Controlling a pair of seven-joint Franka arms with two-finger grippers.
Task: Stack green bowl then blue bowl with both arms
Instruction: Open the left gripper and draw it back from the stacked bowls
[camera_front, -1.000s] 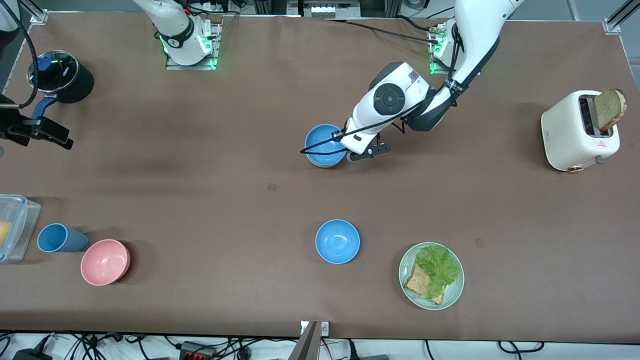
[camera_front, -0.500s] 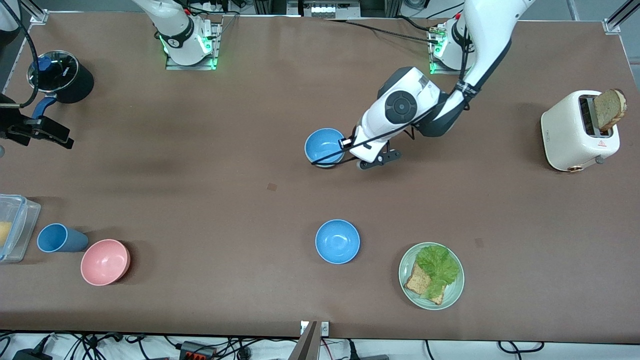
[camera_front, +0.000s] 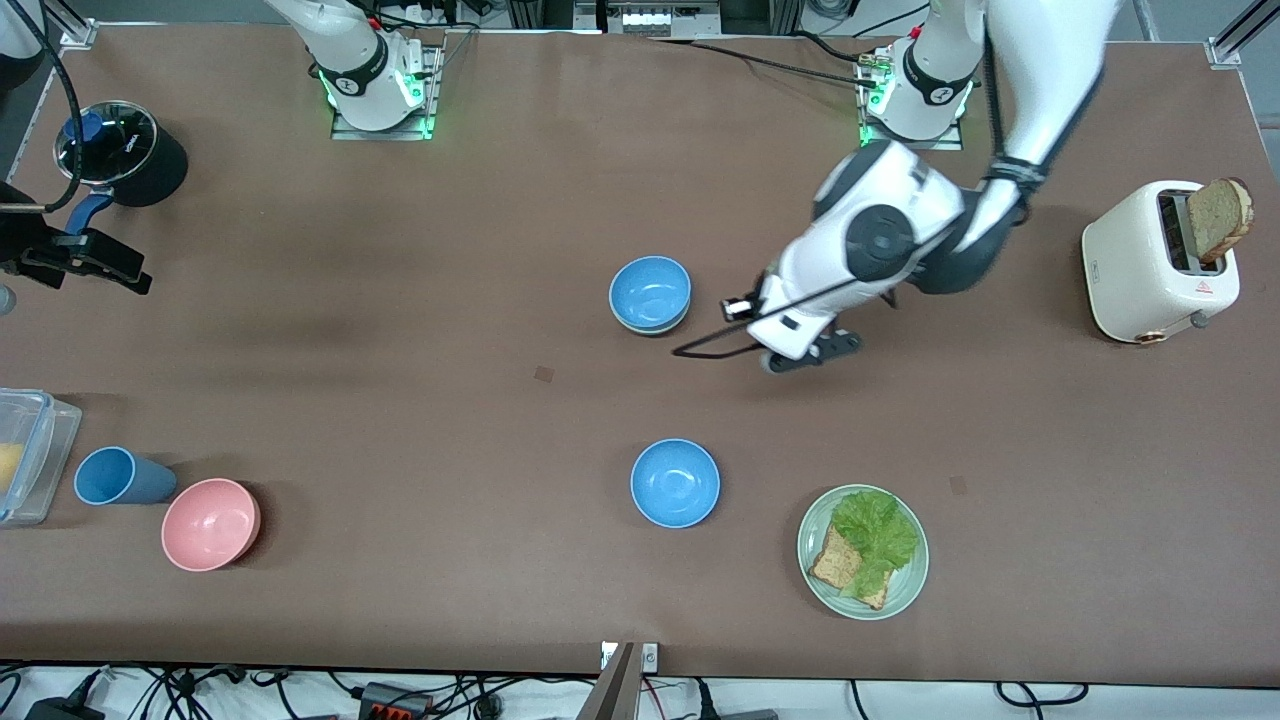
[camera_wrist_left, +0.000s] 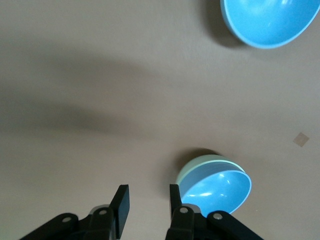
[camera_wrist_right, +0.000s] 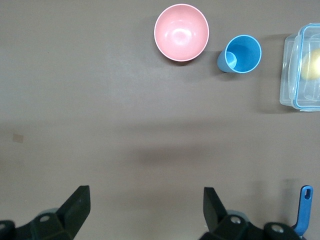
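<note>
A blue bowl (camera_front: 650, 290) sits nested in the green bowl (camera_front: 651, 329) at mid table; only the green rim shows beneath it. In the left wrist view the blue bowl (camera_wrist_left: 217, 186) fills the green bowl (camera_wrist_left: 197, 164). My left gripper (camera_front: 812, 352) is open and empty, over bare table beside the stack, toward the left arm's end; its own view shows it (camera_wrist_left: 147, 205) apart from the bowls. A second blue bowl (camera_front: 675, 483) (camera_wrist_left: 272, 20) stands alone nearer the front camera. My right gripper (camera_front: 95, 262) (camera_wrist_right: 145, 200) is open wide and empty, waiting at the right arm's end.
A pale green plate (camera_front: 815, 560) with lettuce and toast lies near the front edge. A white toaster (camera_front: 1140, 270) holds bread at the left arm's end. A pink bowl (camera_front: 210, 524), a blue cup (camera_front: 118, 476), a clear container (camera_front: 30, 450) and a black pot (camera_front: 125, 150) stand at the right arm's end.
My left gripper has drawn away from the rim of the stacked bowls, toward the left arm's end of the table. The blue bowl stays in the green bowl. The right arm has barely moved.
</note>
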